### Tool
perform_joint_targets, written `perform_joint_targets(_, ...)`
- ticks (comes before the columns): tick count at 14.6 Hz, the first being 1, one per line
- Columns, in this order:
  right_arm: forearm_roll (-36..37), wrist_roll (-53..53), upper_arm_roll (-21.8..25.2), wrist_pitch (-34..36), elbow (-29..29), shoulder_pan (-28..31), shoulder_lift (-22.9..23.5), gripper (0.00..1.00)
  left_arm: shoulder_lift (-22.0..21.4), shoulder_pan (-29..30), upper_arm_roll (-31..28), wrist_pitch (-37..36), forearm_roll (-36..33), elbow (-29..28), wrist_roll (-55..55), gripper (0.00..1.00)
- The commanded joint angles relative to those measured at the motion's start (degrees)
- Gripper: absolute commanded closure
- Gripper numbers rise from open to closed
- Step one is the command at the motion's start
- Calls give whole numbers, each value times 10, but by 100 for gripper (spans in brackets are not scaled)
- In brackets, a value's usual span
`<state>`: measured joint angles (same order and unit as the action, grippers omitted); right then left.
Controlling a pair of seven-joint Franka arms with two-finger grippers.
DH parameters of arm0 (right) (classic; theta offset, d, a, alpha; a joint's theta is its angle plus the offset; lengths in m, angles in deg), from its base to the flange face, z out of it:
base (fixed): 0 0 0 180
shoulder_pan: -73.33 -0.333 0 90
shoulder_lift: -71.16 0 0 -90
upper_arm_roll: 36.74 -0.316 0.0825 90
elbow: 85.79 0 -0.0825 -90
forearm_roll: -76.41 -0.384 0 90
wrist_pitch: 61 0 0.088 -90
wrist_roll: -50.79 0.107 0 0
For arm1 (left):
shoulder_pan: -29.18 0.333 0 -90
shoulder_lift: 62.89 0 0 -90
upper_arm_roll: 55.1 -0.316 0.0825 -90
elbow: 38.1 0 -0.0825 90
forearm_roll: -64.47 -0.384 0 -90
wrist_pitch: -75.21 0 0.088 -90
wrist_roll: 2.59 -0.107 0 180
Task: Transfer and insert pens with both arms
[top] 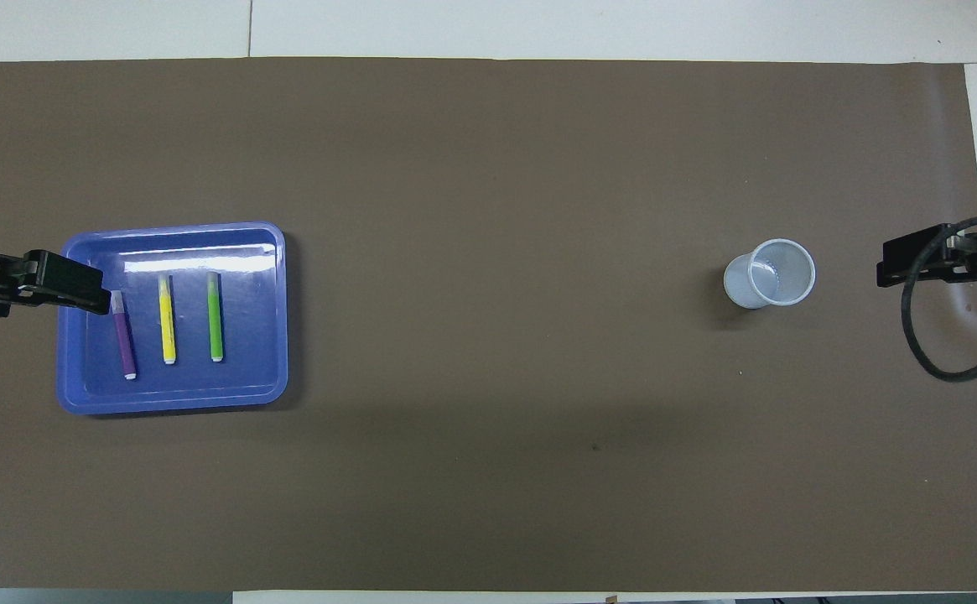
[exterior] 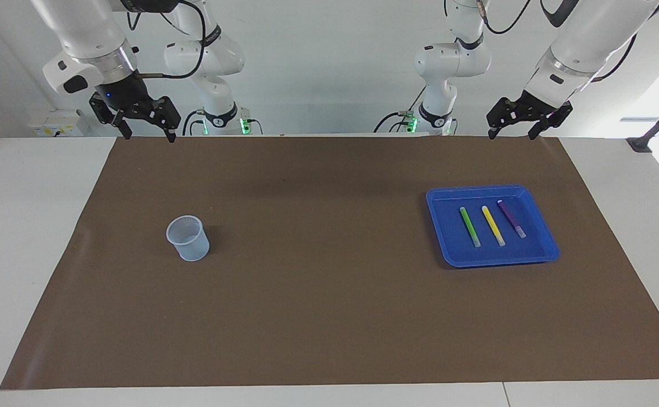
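- Lying side by side in a shallow blue plastic tray [exterior: 448, 249] are three short marker pens, apart from one another and roughly parallel.
- The green marker pen [exterior: 469, 226] is the one closest to the middle of the desk, the yellow marker pen [exterior: 493, 225] lies between the other two, and the purple marker pen [exterior: 511, 218] is closest to the left arm's end.
- The tray rests on a brown paper mat [exterior: 329, 316] that covers most of the white desk [exterior: 18, 237].
- A small translucent plastic cup [exterior: 188, 238] stands upright on the mat toward the right arm's end, well apart from the tray.
- The left gripper [exterior: 514, 134] hangs in the air over the tray's end of the mat, jaws released, holding nothing.
- The right gripper [exterior: 149, 134] hangs over the cup's end of the mat, jaws released and empty.
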<state>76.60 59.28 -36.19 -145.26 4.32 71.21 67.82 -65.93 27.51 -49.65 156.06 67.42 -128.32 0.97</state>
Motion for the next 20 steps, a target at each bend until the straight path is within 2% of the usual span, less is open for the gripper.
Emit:
perform_joint_targets(1, -12, -14, 1, 4, 7, 4, -8, 0, -3, 7, 3, -1, 4, 1, -1, 0)
perform_joint_targets(10, -12, -15, 1, 4, 7, 4, -8, 0, -5, 8, 3, -2, 5, 0, 2, 0)
perform_joint_targets(15, -12, -15, 1, 4, 7, 4, -8, 0, -22, 8, 2, 7, 7, -33, 6, 0)
perform_joint_targets(18, -12, -14, 1, 4, 7, 4, -8, 0, -33, 11, -1, 52, 7, -70, 3, 0)
perform_joint_targets(20, -12, -15, 1, 4, 7, 4, -8, 0, -32, 38, -1, 73, 7, -103, -10, 0)
